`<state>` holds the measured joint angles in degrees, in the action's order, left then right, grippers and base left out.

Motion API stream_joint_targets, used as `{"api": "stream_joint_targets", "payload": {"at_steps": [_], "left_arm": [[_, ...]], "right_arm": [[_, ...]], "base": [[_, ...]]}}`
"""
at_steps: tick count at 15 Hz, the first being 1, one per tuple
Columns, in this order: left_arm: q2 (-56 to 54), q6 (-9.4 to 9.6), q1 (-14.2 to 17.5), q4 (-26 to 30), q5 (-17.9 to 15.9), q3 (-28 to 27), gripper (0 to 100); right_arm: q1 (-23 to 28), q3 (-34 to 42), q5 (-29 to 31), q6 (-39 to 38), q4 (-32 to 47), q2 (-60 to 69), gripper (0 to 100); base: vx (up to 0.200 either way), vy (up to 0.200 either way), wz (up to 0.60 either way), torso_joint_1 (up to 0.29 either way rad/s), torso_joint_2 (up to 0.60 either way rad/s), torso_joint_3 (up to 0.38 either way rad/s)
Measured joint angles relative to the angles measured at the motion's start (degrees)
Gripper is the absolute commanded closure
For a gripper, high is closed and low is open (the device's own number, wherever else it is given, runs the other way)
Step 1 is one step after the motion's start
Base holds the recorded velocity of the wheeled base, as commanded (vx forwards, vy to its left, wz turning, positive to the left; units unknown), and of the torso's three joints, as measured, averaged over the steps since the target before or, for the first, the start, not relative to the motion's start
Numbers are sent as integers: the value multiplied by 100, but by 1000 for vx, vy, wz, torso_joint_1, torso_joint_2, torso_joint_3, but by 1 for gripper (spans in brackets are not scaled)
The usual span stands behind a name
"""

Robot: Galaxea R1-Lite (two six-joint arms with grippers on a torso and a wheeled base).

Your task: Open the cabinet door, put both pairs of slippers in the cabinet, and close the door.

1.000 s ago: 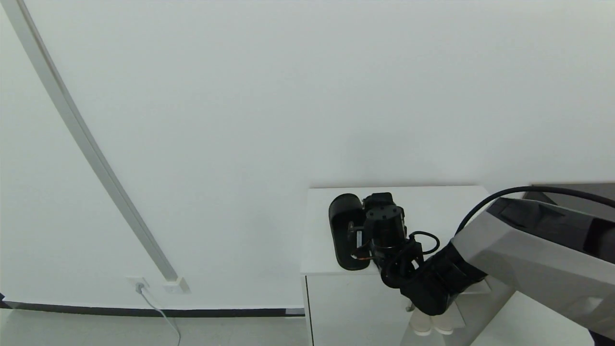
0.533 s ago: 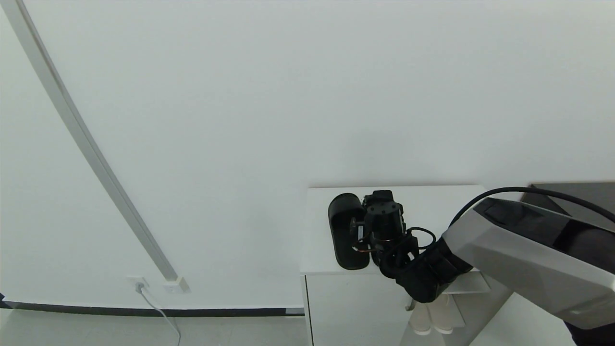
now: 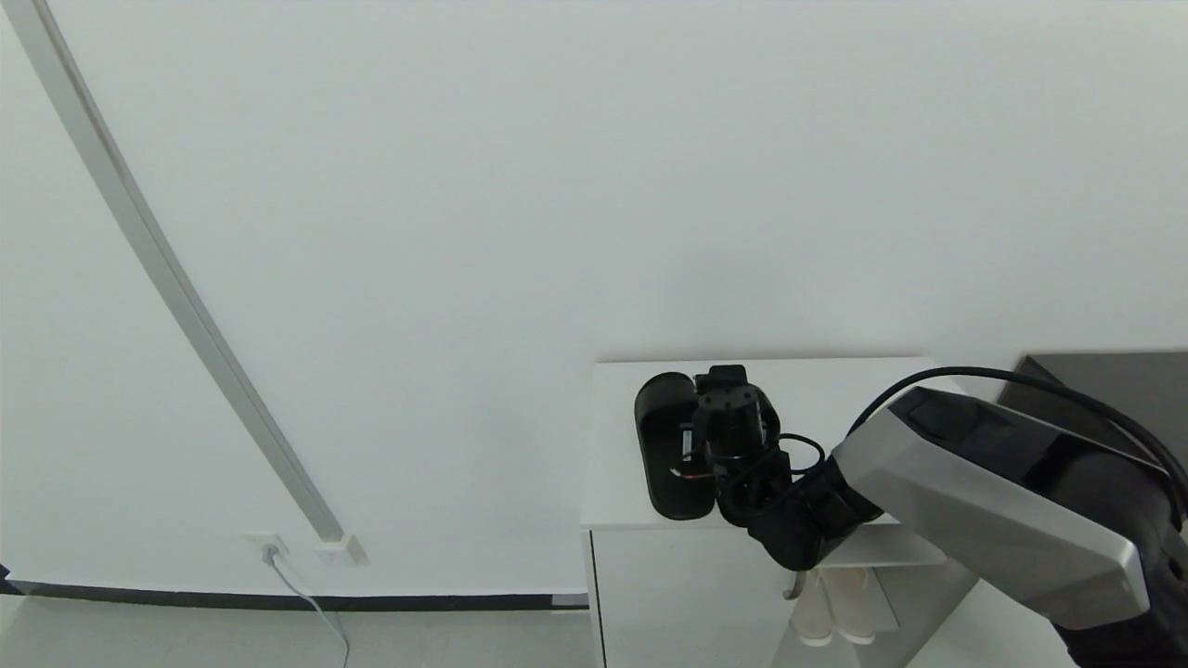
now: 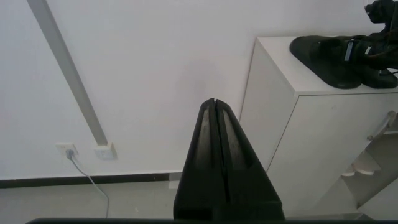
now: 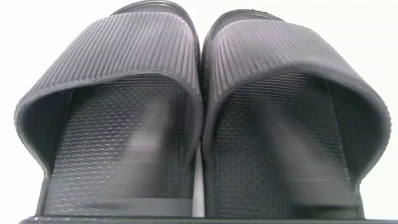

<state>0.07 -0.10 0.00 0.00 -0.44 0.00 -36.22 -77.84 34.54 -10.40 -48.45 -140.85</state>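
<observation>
The right hand [image 3: 698, 447] has been carried slightly to the left and farther in over the top of the cabinet [image 3: 845, 394], so that it is now set closer against the black slippers [image 3: 665, 464]. The silver link of the right arm [image 3: 984, 501] behind it has likewise been swung to the left, and its near end has been brought lower on the right. As the wrist has been drawn off the open compartment below, more of the white slippers [image 3: 835, 603] standing there has been uncovered.
</observation>
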Motion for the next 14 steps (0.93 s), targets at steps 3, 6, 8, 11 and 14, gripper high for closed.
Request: {"api": "stream_joint_targets", "payload": {"at_steps": [3,6,8,11,14], "left_arm": [[0,-6,0,0,0,0,100],[0,-6,0,0,0,0,100],[0,-11,0,0,1,0,100],[0,-6,0,0,0,0,100],[0,-6,0,0,-2,0,100]], "right_arm": [[28,-38,0,6,-2,-30,100],[12,33,9,4,-20,28,100],[-29,300,-38,4,-20,247,100],[-178,1106,-455,4,-22,975,100],[-383,2026,-864,-2,-22,1882,100]], "base": [[0,0,0,0,0,0],[0,0,0,0,0,0],[0,0,0,0,0,0],[0,0,0,0,0,0],[0,0,0,0,0,0]]}}
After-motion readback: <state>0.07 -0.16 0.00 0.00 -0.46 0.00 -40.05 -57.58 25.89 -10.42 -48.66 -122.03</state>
